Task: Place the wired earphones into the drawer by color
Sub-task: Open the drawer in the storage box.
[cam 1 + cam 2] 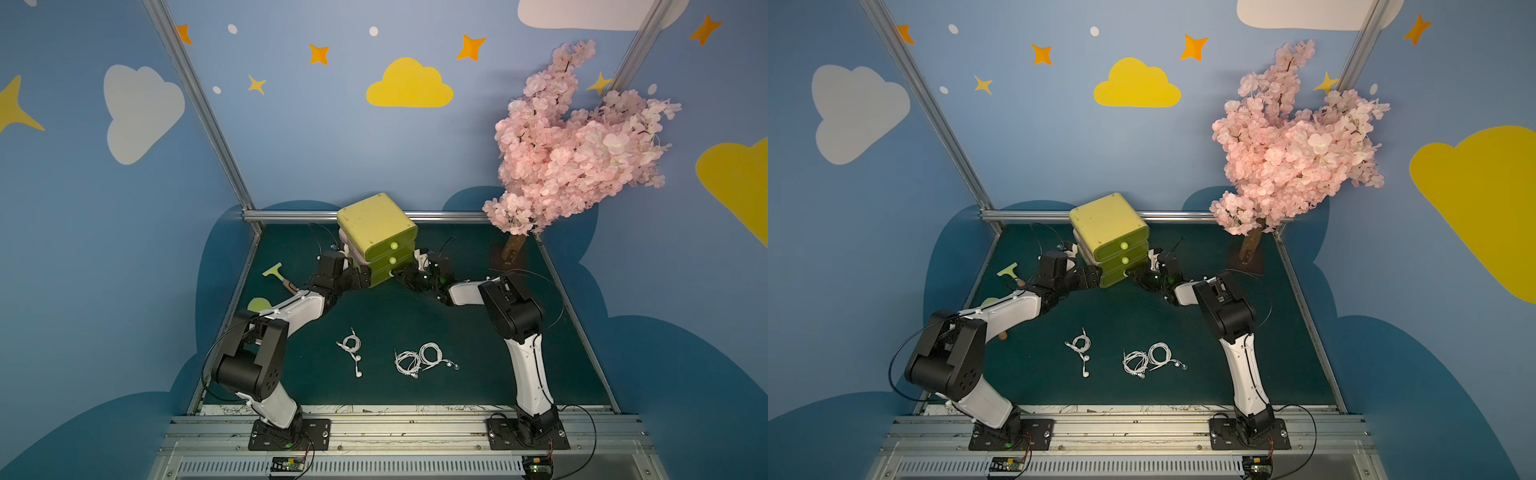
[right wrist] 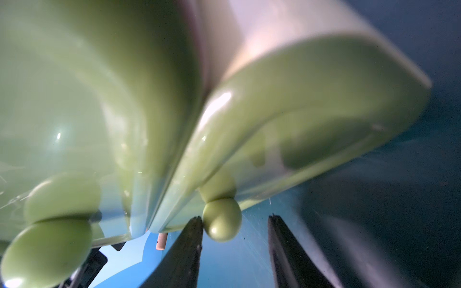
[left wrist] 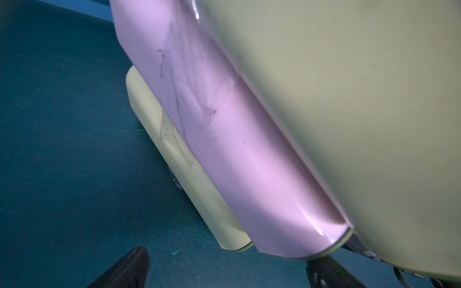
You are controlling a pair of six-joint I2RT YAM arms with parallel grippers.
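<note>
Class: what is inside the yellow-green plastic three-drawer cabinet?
Nothing inside shows: the yellow-green plastic three-drawer cabinet has its drawer fronts apparently closed, hiding any contents. Three white coiled wired earphones lie outside on the dark green mat.

Blue walls [image 1: 311, 145] carry painted white and yellow clouds and orange stars. Aluminium posts [image 1: 203, 108] rise at the far corners. The dark green tabletop [image 1: 415, 316] is evenly lit and faintly scuffed. A pink blossom tree [image 1: 573, 145] stands far right, its trunk perhaps wooden. A metal rail [image 1: 395, 432] runs along the near edge.
</note>
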